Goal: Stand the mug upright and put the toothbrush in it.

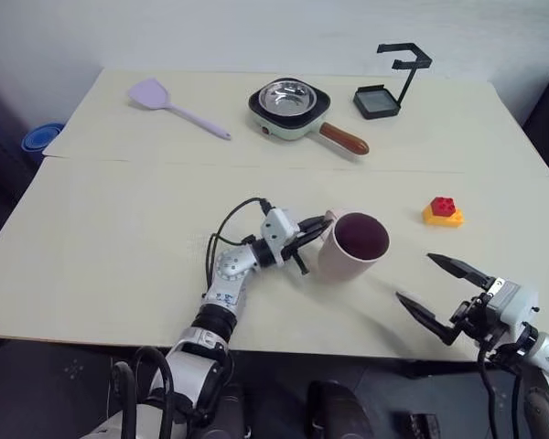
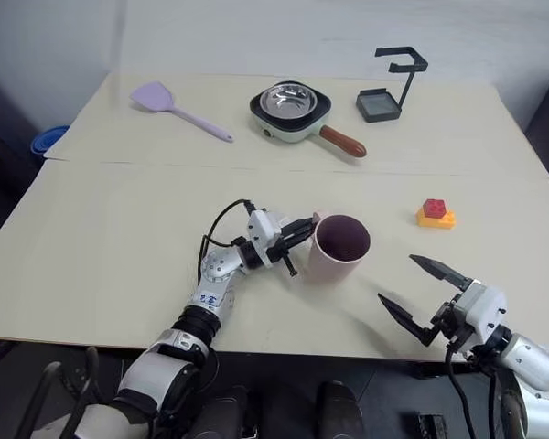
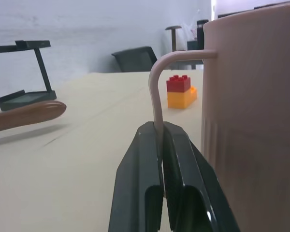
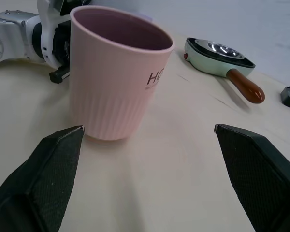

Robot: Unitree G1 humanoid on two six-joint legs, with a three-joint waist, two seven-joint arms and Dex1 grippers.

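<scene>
My left gripper (image 1: 313, 232) pinches the pink mug's (image 1: 352, 247) handle (image 3: 157, 92); mug stands upright. I should release gently. My right gripper (image 1: 444, 294) is spread, empty.

I see the mug (image 4: 117, 82) as matt pink plastic w/ a ribbed lower half, smooth above, dark maroon inside. Table (image 1: 119, 238) = matt cream laminate, smooth. Pan (image 1: 289, 110), top centre: glossy mint body, shiny steel bowl, polished brown wood-look handle. Bricks (image 1: 443, 211) glossy plastic. Spatula (image 1: 174, 105), upper left, matt lilac, prob silicone. Gripper fingers (image 4: 48, 183) matt black plastic.
</scene>
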